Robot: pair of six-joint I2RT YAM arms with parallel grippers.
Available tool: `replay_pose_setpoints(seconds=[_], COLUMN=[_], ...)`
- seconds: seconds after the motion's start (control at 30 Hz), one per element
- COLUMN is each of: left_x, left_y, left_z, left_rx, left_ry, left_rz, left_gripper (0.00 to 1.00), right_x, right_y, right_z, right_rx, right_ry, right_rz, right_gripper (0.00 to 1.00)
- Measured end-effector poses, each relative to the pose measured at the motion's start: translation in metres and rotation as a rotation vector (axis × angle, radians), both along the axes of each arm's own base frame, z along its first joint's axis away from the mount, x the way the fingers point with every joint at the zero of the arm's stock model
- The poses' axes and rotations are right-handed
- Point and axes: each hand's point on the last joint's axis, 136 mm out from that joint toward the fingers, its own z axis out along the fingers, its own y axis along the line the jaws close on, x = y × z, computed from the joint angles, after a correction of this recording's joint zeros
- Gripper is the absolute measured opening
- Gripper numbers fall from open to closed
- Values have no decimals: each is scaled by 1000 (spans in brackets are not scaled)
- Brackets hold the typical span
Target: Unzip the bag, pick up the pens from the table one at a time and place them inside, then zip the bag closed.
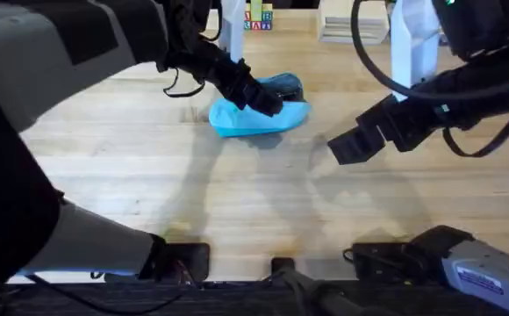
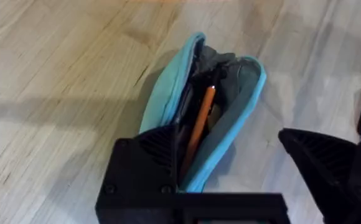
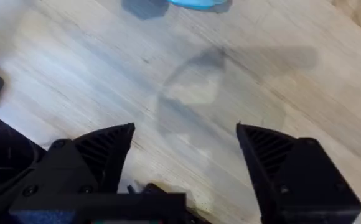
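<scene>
The light blue bag lies on the table at the back middle, and its zipper gapes open. A pen with an orange body rests inside the dark lining. My left gripper is low over the bag's near end and open. One of its fingers sits over the bag's edge and the other is off to the side above bare wood. My right gripper hovers right of the bag, open, with only tabletop between its fingers. The bag's edge shows far off in the right wrist view.
Coloured blocks and a pale stack stand along the table's back edge. A white post rises at the back right. Bare wood stretches across the middle and front.
</scene>
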Motion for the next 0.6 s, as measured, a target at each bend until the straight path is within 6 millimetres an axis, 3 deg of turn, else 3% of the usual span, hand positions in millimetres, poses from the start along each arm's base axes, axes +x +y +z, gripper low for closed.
replay_pose_setpoints(seconds=[0.23,0.43,0.6], left_x=[3,9,1], left_y=[2,10,21], left_z=[8,54,95], left_rx=[7,30,49], left_ry=[-14,-172,-296], left_rz=[24,65,102], left_gripper=[995,995,996], right_x=[0,0,0], right_y=[0,0,0], right_z=[0,0,0], right_rx=[0,0,0], right_ry=[0,0,0], right_rz=[0,0,0], right_gripper=[998,998,998])
